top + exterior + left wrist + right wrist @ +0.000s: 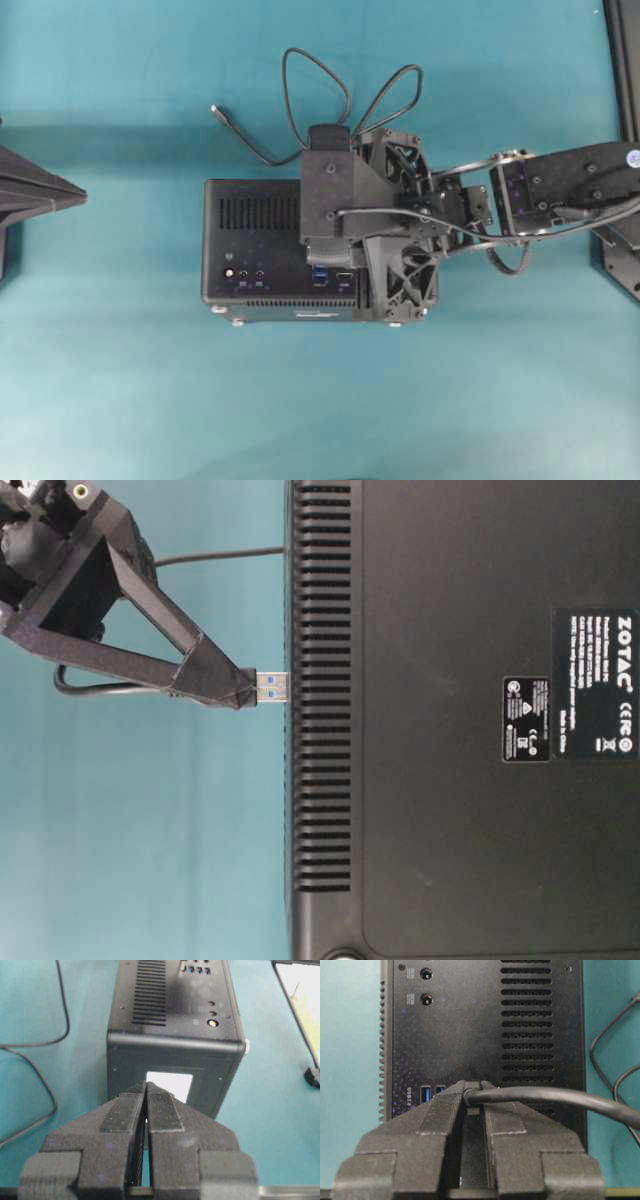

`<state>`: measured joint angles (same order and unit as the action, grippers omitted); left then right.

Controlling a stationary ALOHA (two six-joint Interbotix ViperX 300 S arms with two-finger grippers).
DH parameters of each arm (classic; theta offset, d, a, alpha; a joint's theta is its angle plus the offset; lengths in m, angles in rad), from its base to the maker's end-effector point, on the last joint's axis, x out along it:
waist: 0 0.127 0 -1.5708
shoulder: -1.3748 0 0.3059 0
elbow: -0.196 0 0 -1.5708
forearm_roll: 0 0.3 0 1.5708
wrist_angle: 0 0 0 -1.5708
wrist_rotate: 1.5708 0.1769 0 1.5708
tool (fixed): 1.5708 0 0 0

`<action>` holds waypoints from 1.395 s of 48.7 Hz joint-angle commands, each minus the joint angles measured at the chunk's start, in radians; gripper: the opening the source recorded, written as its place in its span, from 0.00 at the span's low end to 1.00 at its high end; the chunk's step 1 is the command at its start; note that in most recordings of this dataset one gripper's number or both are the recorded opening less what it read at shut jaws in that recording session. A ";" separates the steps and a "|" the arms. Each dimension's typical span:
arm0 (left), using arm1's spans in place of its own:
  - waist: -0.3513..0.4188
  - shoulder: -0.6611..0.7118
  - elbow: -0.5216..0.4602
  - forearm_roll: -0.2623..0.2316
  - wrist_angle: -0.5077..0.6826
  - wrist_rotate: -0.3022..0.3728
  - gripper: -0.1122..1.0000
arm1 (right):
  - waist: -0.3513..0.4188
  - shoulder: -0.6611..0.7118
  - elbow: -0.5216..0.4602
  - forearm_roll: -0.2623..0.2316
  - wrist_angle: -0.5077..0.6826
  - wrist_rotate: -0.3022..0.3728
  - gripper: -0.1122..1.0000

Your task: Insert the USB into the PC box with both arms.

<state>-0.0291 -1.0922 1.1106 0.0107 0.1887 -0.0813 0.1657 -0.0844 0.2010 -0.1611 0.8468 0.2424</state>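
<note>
Left hand (pixel 145 1105) of black lattice plastic pressed together on nothing, black rectangular metal PC box (pixel 255 250) on the teal bench (pixel 120 380) just ahead of it, right hand (pixel 471 1091) pinching the black USB plug (pixel 270 687), thin black cable (pixel 320 85) looping behind, silver-and-blue tip close to the box's vented face.

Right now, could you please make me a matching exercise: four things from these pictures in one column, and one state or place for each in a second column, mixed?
Things:
1. left gripper
2. right gripper
3. PC box
4. cable

States or places:
A. looped on the teal table beyond the box
B. shut on the USB plug
C. shut, holding nothing
D. lying under the right arm, ports facing up

Pairs: 1-C, 2-B, 3-D, 4-A
</note>
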 commanded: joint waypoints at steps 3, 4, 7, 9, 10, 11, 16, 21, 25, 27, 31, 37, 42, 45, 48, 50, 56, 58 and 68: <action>0.002 0.006 -0.012 0.003 -0.005 -0.002 0.10 | 0.009 -0.006 -0.014 0.005 0.002 0.005 0.21; 0.002 0.006 -0.012 0.003 -0.006 -0.002 0.10 | 0.009 -0.006 -0.014 0.005 0.002 0.005 0.21; 0.002 0.006 -0.011 0.003 -0.006 0.000 0.10 | 0.009 -0.005 -0.014 0.005 0.000 0.005 0.21; 0.002 0.006 -0.011 0.003 -0.006 -0.002 0.10 | 0.009 -0.002 -0.015 0.005 0.000 0.005 0.21; 0.002 0.006 -0.009 0.003 -0.006 -0.002 0.10 | 0.009 -0.002 -0.015 0.005 0.000 0.005 0.21; 0.002 0.006 -0.009 0.003 -0.006 0.000 0.10 | 0.009 0.000 -0.015 0.005 0.000 0.005 0.21; 0.002 0.006 -0.009 0.003 -0.006 0.000 0.10 | 0.009 0.006 -0.020 0.005 -0.006 0.003 0.21; 0.002 0.006 -0.009 0.003 -0.006 -0.002 0.10 | 0.009 0.012 -0.021 0.005 -0.005 0.002 0.21; 0.002 0.005 -0.006 0.003 -0.006 -0.002 0.10 | 0.009 0.014 -0.021 0.005 0.002 0.003 0.21; 0.002 0.003 -0.006 0.003 -0.006 -0.002 0.10 | 0.009 0.012 -0.021 0.003 0.005 0.003 0.21; 0.002 0.005 -0.006 0.003 -0.005 -0.002 0.10 | 0.009 0.012 -0.021 0.003 0.005 0.002 0.21; 0.000 0.003 -0.005 0.003 -0.006 0.000 0.10 | 0.011 0.012 -0.021 0.005 0.005 0.002 0.21; 0.002 0.003 -0.003 0.003 -0.005 -0.002 0.10 | 0.012 0.014 -0.021 0.005 0.005 0.003 0.21; 0.002 0.003 -0.003 0.003 -0.005 0.000 0.10 | 0.014 0.015 -0.023 0.006 0.005 0.003 0.21; 0.002 0.003 -0.003 0.003 -0.006 0.000 0.10 | 0.015 0.015 -0.023 0.012 0.005 0.003 0.21; 0.002 0.003 -0.005 0.003 -0.005 0.000 0.10 | 0.018 0.015 -0.021 0.012 0.005 0.005 0.21; 0.002 0.003 -0.003 0.003 -0.006 0.000 0.10 | 0.020 0.018 -0.021 0.012 0.005 0.006 0.21; 0.002 0.003 -0.003 0.003 -0.005 0.000 0.10 | 0.018 0.018 -0.021 0.012 0.005 0.006 0.22; 0.002 0.002 -0.003 0.003 -0.006 0.000 0.10 | 0.018 0.020 -0.023 0.011 0.011 0.008 0.24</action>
<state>-0.0291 -1.0937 1.1183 0.0123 0.1887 -0.0813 0.1718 -0.0583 0.1902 -0.1549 0.8514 0.2424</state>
